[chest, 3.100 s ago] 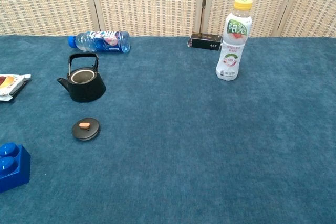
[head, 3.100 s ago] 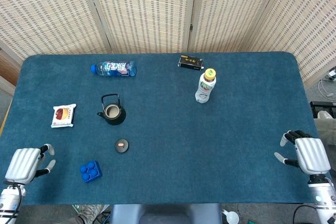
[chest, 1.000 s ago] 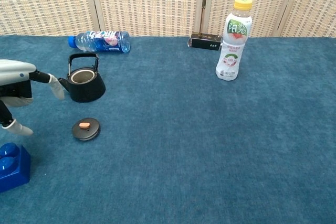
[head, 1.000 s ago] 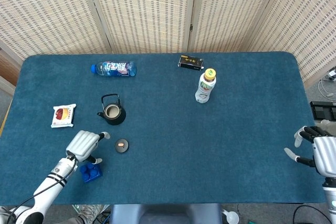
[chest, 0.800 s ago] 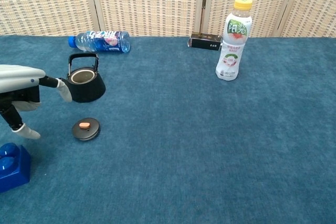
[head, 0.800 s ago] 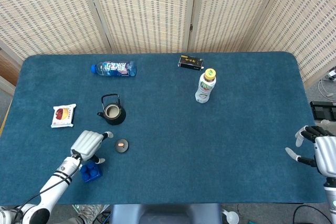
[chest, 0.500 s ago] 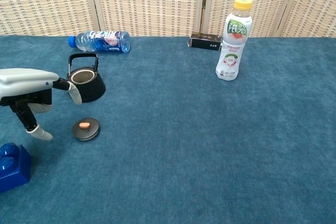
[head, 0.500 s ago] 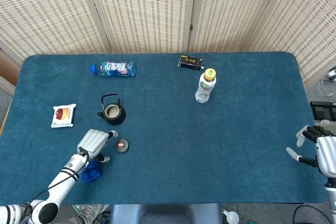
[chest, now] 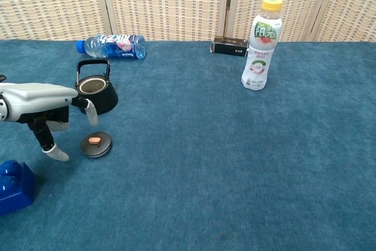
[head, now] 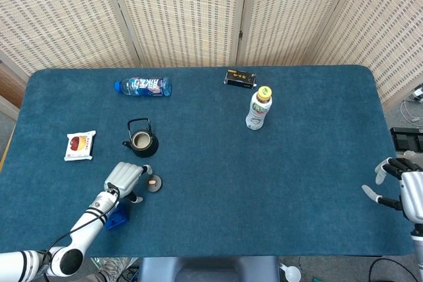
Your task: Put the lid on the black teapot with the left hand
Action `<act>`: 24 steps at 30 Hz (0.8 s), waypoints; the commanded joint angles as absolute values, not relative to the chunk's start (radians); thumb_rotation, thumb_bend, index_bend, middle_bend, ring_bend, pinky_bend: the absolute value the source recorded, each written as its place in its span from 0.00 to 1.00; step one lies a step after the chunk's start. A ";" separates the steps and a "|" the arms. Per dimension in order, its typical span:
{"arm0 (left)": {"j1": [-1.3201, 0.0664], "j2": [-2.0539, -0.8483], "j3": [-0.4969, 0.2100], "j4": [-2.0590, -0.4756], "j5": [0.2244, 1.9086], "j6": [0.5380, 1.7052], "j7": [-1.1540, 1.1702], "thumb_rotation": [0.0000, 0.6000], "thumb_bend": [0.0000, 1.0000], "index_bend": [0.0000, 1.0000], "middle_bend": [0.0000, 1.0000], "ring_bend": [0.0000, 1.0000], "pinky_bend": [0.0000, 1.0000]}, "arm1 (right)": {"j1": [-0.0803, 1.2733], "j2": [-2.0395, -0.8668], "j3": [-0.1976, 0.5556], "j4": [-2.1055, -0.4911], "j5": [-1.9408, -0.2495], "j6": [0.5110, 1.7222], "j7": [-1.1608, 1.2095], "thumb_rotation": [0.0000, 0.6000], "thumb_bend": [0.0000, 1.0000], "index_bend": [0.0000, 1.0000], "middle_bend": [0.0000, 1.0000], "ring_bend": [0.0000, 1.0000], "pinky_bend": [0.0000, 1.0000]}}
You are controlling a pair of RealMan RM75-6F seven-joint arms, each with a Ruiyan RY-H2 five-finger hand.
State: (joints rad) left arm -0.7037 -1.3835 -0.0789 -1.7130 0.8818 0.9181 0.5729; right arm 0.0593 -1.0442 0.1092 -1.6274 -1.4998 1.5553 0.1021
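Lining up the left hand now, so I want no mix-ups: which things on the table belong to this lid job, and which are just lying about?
For the job:
- lid, flat on the cloth
- black teapot, open
- left hand, beside the lid

Lying about:
- upright bottle
- water bottle on its side
- blue block
- snack packet
- small black box

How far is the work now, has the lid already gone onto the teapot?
Not yet. The lid lies on the table, apart from the open teapot. The left hand hangs just beside the lid with fingers apart, holding nothing. Gripping, lifting and placing the lid are all left. The right hand idles at the table edge.
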 commanded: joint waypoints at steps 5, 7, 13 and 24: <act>-0.735 -1.403 -0.076 -1.700 0.851 0.911 0.588 1.00 0.04 0.30 1.00 1.00 1.00 | 0.058 -1.043 0.110 -1.628 -1.499 1.557 0.104 1.00 0.15 0.67 0.50 0.38 0.50; -0.742 -1.408 -0.077 -1.696 0.843 0.913 0.589 1.00 0.04 0.30 1.00 1.00 1.00 | 0.058 -1.042 0.111 -1.627 -1.499 1.556 0.106 1.00 0.15 0.67 0.50 0.38 0.50; -0.757 -1.434 -0.073 -1.675 0.819 0.926 0.596 1.00 0.04 0.30 1.00 1.00 1.00 | 0.057 -1.039 0.112 -1.627 -1.498 1.557 0.112 1.00 0.15 0.67 0.50 0.38 0.50; -0.778 -1.482 -0.068 -1.654 0.773 0.964 0.625 1.00 0.04 0.31 1.00 1.00 1.00 | 0.054 -1.035 0.115 -1.627 -1.498 1.562 0.120 1.00 0.15 0.67 0.50 0.38 0.50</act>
State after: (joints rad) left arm -0.7758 -1.4804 -0.0684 -1.6553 0.7749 0.9619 0.6232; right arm 0.0538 -1.0351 0.1147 -1.6275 -1.4982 1.5617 0.1204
